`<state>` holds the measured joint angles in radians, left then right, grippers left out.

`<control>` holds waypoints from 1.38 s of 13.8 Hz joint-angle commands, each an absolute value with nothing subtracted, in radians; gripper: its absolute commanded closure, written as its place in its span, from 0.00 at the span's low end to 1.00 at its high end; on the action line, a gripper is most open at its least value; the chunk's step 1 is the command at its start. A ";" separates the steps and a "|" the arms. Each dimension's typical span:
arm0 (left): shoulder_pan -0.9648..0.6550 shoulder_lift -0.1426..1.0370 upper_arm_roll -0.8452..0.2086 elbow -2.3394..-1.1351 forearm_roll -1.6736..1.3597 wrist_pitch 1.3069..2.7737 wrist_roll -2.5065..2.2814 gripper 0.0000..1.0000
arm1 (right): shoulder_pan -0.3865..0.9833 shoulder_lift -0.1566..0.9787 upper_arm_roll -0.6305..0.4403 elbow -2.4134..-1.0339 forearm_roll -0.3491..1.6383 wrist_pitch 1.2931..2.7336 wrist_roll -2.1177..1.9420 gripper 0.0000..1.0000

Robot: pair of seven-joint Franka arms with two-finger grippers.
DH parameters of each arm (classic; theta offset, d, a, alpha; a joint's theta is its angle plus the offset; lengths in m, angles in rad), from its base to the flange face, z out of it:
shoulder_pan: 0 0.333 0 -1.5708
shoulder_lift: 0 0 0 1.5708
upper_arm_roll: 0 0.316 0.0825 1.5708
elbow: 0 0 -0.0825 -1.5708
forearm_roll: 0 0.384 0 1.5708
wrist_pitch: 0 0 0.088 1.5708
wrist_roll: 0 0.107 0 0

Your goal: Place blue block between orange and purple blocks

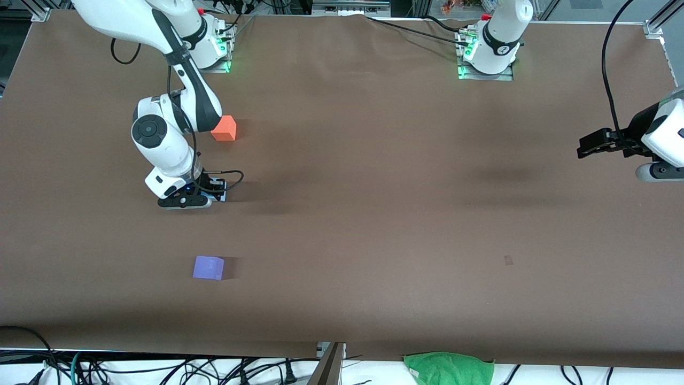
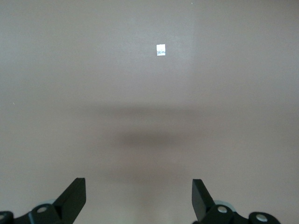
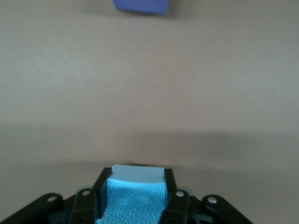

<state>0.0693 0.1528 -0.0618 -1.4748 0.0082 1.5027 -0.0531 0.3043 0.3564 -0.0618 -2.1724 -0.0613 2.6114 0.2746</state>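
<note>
Nearest the front camera, toward the right arm's end of the brown-covered table (image 1: 374, 224), the small matte violet-purple cube (image 1: 208, 267) sits alone on the cloth; it also shows at the edge of the right wrist view (image 3: 140, 6). Farther from the camera, the right gripper (image 1: 200, 197) is low above the table surface — its 2 fingers (image 3: 102, 189) are clamped on the small light sky-blue foam cube (image 3: 136, 198), which fills the gap between them. In the front view only a sliver of that blue cube (image 1: 220, 197) shows beside the gripper. Farther still sits the small bright orange matte cube (image 1: 224, 128), partly screened by the right arm.

The blue cube already lies roughly on the line joining the 2 other cubes, so the step in hand looks like the set-down and release. To do it well, I judge the cube should rest flat on the cloth before the fingers part, and the gripper should then rise straight up — a sideways drag could nudge the light foam off the line. Whether it touches the cloth cannot be told here.

The left gripper (image 1: 590, 145) waits with its fingers (image 2: 72, 198) spread wide and empty, over the left arm's end of the table, where a small pale patch (image 2: 160, 49) marks the cloth
</note>
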 commanded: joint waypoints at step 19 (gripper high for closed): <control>0.074 0.156 -0.058 -1.460 -0.009 1.486 -0.032 0.00 | 0.310 0.272 -0.057 -1.803 -0.040 2.118 0.319 0.00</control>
<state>0.0695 0.1528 -0.0607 -1.4748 0.0082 1.5027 -0.0531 0.3077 0.2758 -0.0590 -1.9545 -0.0565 2.3240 0.3218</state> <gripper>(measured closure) 0.000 0.000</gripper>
